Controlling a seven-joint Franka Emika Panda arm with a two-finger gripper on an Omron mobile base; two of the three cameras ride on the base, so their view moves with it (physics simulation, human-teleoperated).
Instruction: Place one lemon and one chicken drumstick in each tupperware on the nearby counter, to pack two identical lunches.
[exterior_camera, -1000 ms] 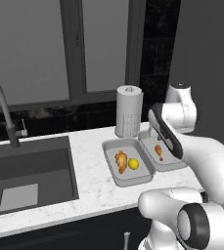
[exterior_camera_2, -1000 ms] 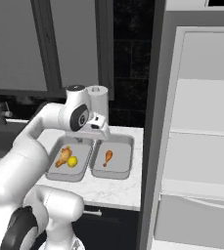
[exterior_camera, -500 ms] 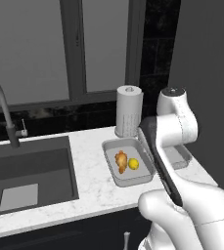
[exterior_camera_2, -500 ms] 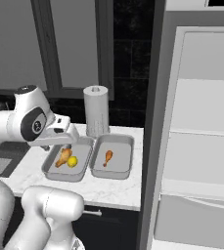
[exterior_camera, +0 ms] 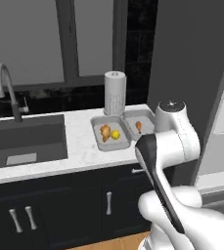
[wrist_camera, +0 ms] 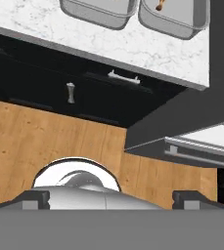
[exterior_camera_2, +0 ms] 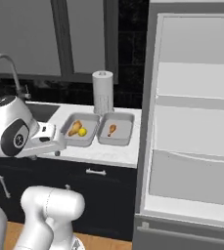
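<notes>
Two trays on the counter [exterior_camera: 79, 146]; arm pulled back, one lunch incomplete.
Left tupperware [exterior_camera: 109, 134] near centre of the left base view holds a drumstick [exterior_camera: 104, 132] and a lemon [exterior_camera: 115, 135] side by side; the right tupperware [exterior_camera: 139, 125], just beside it, holds a second drumstick [exterior_camera: 138, 126]. A paper towel roll [exterior_camera: 114, 93] stands behind the trays; sink [exterior_camera: 25, 141] and faucet [exterior_camera: 6, 88] lie at left. In the hand view the gripper [wrist_camera: 111, 198] sits at bottom, tips far apart and empty, apparently released, over wooden floor [wrist_camera: 30, 141]. An open fridge [exterior_camera_2: 191, 122] occupies the right of the right base view.
</notes>
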